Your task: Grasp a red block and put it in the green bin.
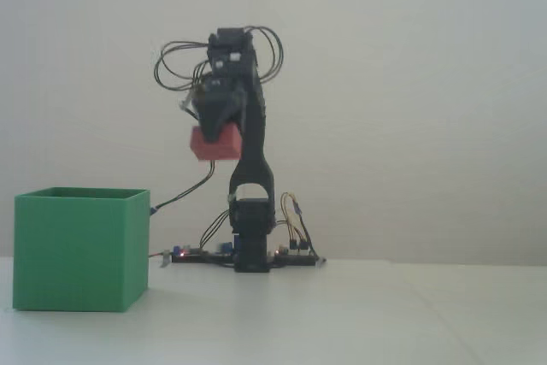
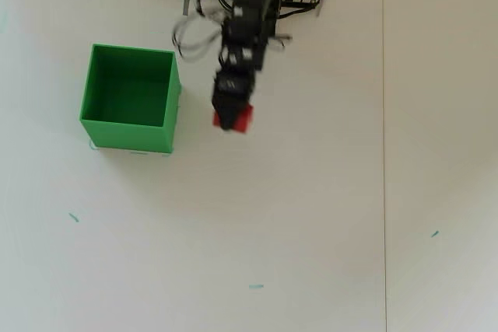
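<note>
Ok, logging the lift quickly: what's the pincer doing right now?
Pincer: closed on the red block, held in the air, not yet over the green bin.

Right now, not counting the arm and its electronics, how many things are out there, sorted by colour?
Red: 1, the red block, held up in the air by the gripper.
Green: 1, the green bin, standing on the table.
Total: 2

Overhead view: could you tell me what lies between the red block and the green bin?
Nothing: only bare table separates the red block from the green bin.
</note>
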### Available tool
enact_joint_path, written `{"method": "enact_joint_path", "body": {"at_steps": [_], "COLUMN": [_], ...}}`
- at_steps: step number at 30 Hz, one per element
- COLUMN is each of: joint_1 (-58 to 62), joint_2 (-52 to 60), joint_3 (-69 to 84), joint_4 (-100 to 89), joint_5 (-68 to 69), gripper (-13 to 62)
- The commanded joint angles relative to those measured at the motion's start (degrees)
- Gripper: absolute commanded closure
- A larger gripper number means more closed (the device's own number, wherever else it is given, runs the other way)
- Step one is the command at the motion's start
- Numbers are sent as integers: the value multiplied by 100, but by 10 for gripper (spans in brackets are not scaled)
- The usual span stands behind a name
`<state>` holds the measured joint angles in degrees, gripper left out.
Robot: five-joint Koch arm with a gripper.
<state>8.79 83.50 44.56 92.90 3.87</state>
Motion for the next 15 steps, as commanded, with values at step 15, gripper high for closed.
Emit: {"method": "enact_joint_path", "body": {"at_steps": [15], "joint_1": [2672], "joint_2": [545], "joint_3": [896], "joint_4": [-1002], "joint_5": [-1512], "gripper": [457]}}
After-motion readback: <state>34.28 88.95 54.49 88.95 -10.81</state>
